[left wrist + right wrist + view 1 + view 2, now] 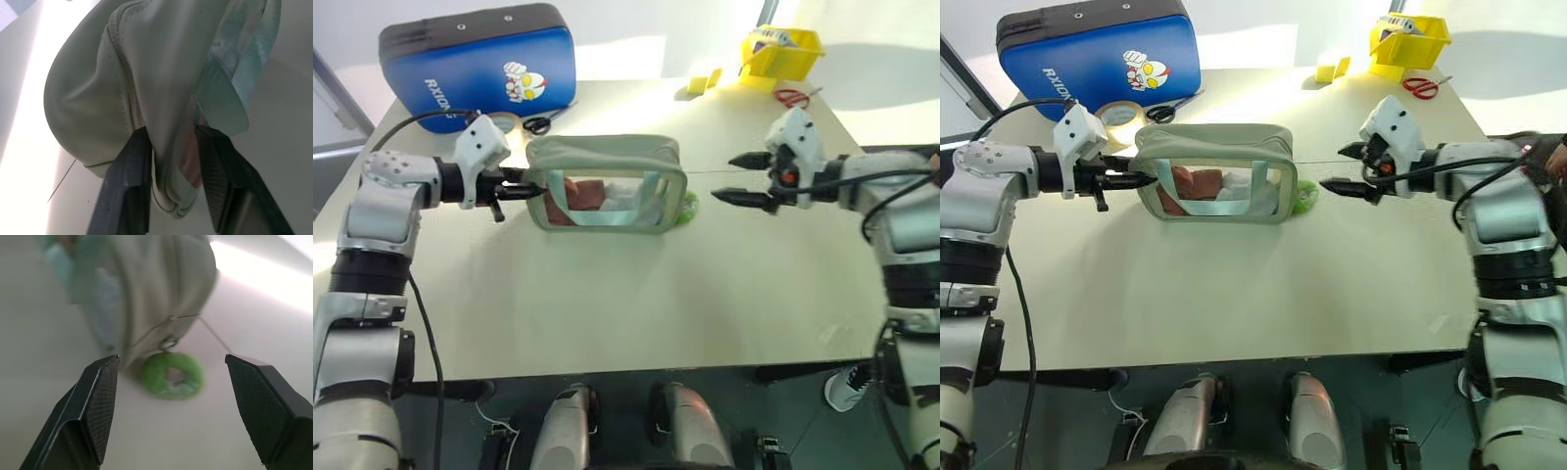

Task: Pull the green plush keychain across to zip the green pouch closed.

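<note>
The green pouch [607, 183] stands upright mid-table, its clear window showing red and white contents. At its right end the green plush keychain [688, 206], a lime ring [173, 374], lies on the table, hooked to the zipper pull. My left gripper [522, 189] is at the pouch's left end; in the left wrist view its fingers [132, 186] stand a little apart, open, with the pouch's end [161, 122] between them. My right gripper [724, 177] is partly open, a short way right of the keychain and touching nothing.
A blue case [480, 64] with a cartoon figure stands at the back left, with a tape roll [504, 122] and black scissors [538, 124] in front of it. A yellow bin [783, 49] and red scissors [791, 98] sit back right.
</note>
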Motion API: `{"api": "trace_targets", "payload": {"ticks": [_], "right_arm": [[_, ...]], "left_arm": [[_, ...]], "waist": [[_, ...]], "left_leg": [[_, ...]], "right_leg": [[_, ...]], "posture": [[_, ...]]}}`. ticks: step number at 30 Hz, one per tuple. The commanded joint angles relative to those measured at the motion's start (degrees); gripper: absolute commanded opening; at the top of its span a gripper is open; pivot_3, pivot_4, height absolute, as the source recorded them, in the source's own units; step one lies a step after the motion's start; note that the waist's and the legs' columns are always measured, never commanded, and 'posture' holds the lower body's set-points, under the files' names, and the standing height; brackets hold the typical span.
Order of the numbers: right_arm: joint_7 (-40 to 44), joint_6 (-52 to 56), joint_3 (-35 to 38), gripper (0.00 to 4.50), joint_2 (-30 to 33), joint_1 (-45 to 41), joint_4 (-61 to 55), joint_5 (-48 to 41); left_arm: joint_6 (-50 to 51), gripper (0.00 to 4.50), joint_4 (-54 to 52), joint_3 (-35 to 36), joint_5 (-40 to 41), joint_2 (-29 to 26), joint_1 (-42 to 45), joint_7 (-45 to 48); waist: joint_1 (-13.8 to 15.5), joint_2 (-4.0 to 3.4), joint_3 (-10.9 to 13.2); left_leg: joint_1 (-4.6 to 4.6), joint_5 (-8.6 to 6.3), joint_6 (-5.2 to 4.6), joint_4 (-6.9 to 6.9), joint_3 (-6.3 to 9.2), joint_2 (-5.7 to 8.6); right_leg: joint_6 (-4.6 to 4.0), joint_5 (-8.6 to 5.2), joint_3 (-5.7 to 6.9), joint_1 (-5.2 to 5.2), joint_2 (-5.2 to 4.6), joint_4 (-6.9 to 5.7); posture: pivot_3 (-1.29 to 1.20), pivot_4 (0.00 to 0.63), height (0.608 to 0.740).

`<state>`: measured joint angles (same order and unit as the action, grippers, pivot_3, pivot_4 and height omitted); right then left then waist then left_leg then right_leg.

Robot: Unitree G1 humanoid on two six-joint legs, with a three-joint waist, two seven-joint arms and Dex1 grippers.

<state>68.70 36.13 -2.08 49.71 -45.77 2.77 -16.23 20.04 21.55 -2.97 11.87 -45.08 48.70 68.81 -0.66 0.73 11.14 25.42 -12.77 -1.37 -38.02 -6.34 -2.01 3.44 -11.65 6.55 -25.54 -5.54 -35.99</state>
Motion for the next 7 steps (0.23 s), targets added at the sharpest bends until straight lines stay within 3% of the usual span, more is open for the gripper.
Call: {"api": "trace_targets", "payload": {"ticks": [1, 3, 4, 7], "right_arm": [[2.55, 5.00, 1.89, 3.61, 1.09, -3.67, -5.26, -5.48], [0.30, 7.75, 3.09, 3.61, -0.37, -5.51, -6.79, -7.52], [-0.76, 8.78, 3.51, 3.61, -0.99, -6.09, -7.26, -8.29], [-6.31, 11.19, 5.44, 3.61, -3.47, -6.58, -8.00, -9.22]], "left_arm": [[3.18, 3.19, -1.52, 3.60, 3.18, -1.91, 1.92, 1.68], [6.13, 4.24, -2.11, 5.71, 4.58, -2.96, 2.65, 0.53], [7.20, 4.46, -2.29, 6.36, 4.82, -3.32, 3.02, -0.26], [9.62, 4.46, -3.76, 9.68, 6.66, -4.95, 2.42, -1.97]], "waist": [[-0.20, 0.00, 0.00], [-0.33, 0.01, 0.00], [-0.32, 0.01, 0.00], [-0.09, 0.01, 0.00]], "left_leg": [[0.00, 0.00, 0.00, 0.00, 0.00, 0.00], [-0.01, 0.00, 0.01, -0.02, -0.02, -0.01], [-0.01, 0.00, 0.01, -0.02, -0.02, -0.04], [0.00, 0.00, 0.02, -0.02, -0.02, -0.05]], "right_leg": [[0.00, 0.00, 0.00, 0.00, -0.01, 0.00], [-0.01, 0.01, 0.00, -0.03, -0.03, -0.01], [-0.01, 0.01, 0.00, -0.04, -0.02, -0.01], [-0.01, 0.01, 0.01, -0.05, -0.03, 0.00]], "posture": [[0.00, 0.150, 0.740], [0.00, 0.150, 0.740], [0.00, 0.150, 0.740], [0.00, 0.150, 0.740]]}}
